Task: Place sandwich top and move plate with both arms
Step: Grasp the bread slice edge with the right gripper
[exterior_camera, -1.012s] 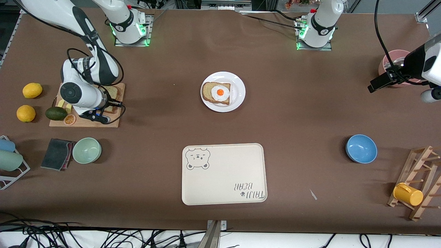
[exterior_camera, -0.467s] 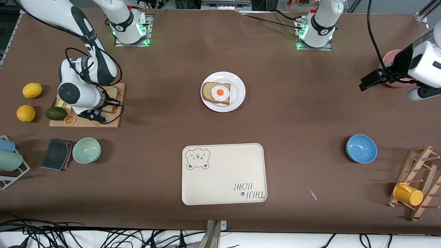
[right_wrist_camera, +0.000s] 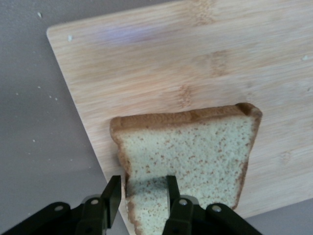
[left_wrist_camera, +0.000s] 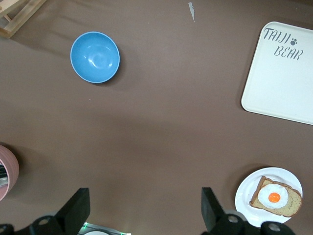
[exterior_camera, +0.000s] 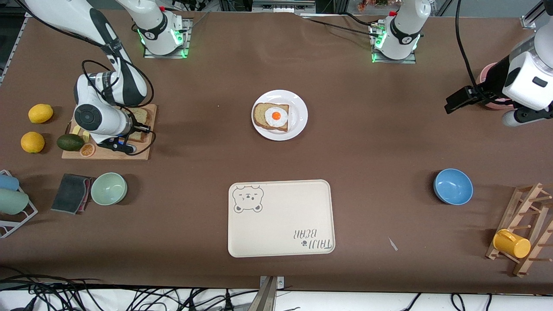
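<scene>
The sandwich top (right_wrist_camera: 195,152), a light speckled slice with brown crust, lies flat on a wooden cutting board (right_wrist_camera: 205,58) at the right arm's end of the table. My right gripper (right_wrist_camera: 143,182) is down on it, half open and closing. One finger stands on the slice and the other just outside its crust. In the front view the right wrist covers most of the slice (exterior_camera: 141,115). The white plate (exterior_camera: 299,107) sits mid-table with a darker slice and fried egg (exterior_camera: 275,115) on it. My left gripper (left_wrist_camera: 144,200) hangs open over bare table beside a pink bowl (exterior_camera: 487,72).
The beige bear-print tray (exterior_camera: 281,218) lies nearer the front camera than the plate. A blue bowl (exterior_camera: 452,186) and a wooden rack with a yellow cup (exterior_camera: 512,243) stand at the left arm's end. Two lemons (exterior_camera: 40,113), an avocado (exterior_camera: 70,142), a green bowl (exterior_camera: 109,188) and a cloth surround the board.
The left arm's hand has swung a little toward the middle of the table. The right arm's wrist has barely shifted over the cutting board.
</scene>
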Action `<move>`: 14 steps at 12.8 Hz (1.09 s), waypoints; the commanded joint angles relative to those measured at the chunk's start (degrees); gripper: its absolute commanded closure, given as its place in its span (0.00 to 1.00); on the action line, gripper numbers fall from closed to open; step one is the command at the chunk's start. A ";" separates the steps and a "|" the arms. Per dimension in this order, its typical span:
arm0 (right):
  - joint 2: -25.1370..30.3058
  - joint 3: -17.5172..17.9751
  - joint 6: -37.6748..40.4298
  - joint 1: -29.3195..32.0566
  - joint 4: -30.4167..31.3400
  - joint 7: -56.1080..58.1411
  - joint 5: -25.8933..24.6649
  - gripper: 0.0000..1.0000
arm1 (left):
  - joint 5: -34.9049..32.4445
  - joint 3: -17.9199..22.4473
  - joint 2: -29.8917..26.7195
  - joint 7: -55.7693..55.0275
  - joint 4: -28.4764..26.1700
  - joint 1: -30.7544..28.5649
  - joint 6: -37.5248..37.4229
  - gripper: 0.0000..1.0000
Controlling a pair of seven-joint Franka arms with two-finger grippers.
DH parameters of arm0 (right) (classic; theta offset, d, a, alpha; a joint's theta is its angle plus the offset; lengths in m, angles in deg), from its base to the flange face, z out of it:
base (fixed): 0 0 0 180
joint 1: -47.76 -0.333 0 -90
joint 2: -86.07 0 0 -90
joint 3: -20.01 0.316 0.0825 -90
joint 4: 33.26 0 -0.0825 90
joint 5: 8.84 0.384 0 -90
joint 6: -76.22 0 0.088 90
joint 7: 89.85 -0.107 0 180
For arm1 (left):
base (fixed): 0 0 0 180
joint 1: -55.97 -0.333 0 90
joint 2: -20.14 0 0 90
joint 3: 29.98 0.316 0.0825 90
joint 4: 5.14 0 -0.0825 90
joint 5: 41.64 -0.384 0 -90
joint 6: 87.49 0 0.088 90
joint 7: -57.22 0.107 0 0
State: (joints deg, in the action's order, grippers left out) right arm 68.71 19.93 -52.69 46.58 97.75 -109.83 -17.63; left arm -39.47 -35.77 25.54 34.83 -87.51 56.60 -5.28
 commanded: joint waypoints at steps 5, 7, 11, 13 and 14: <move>-0.83 -0.27 0.51 0.12 -0.06 -1.11 -1.40 0.77 | -1.56 0.25 0.31 -0.28 0.63 -0.72 1.90 0.00; -0.92 -0.27 0.50 0.12 -0.06 -1.11 -1.40 0.85 | -2.61 0.25 0.14 -0.63 0.72 -0.63 1.99 0.00; -0.66 -0.27 0.59 -0.40 -0.23 -1.11 -2.80 1.00 | -5.34 -0.63 -1.44 -0.99 -0.60 -0.02 1.90 0.00; -1.01 -0.27 0.42 -0.49 -0.41 -1.98 -4.21 1.00 | -5.34 -0.98 -2.67 -0.99 -2.52 -0.98 3.12 0.00; -0.92 -0.18 0.42 -0.58 -0.41 -2.95 -5.26 1.00 | -5.34 -0.90 -4.33 -0.99 -5.49 -2.20 5.83 0.00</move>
State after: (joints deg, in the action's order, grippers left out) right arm 68.60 20.09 -52.53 45.91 97.70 -110.48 -19.56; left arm -43.07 -36.21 24.87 34.33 -87.94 56.07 -2.89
